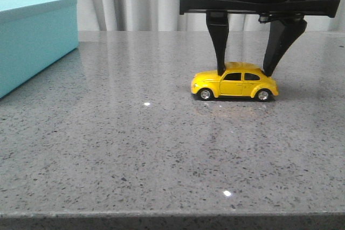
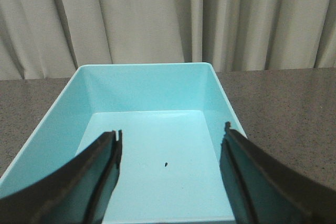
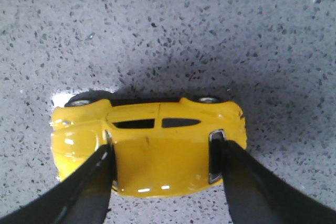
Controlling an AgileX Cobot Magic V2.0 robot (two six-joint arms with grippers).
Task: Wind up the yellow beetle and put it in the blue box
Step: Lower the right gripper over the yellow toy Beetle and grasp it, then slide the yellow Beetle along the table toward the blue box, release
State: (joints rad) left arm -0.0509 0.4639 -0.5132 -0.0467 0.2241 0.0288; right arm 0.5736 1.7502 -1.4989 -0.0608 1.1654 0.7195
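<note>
Your right gripper (image 1: 245, 71) hangs straight down over the yellow beetle (image 1: 235, 84), which stands on its four wheels on the grey speckled table (image 1: 135, 149), right of centre in the front view. The car sits side-on to that camera. The two black fingers (image 1: 218, 41) straddle the roof lengthwise: one tip comes down at the windscreen end of the cabin, the other at the rear-window end. In the right wrist view, the fingertips (image 3: 94, 182) lie at either end of the yellow roof, right against the windscreen and rear glass. You cannot tell from these views whether the tips are pressing the car or only resting beside it, so whether the grip has closed on it is unclear. The wheels appear to be on the table.

The blue box (image 1: 32, 39) sits at the far left of the table, well apart from the car. Your left gripper (image 2: 170, 145) hovers above the open top of the box, looking down into its pale turquoise interior. Its jaws are spread wide with nothing between them. A small dark speck (image 2: 165, 164) lies on the box floor. Pale pleated curtains (image 2: 157, 14) hang behind the table.
</note>
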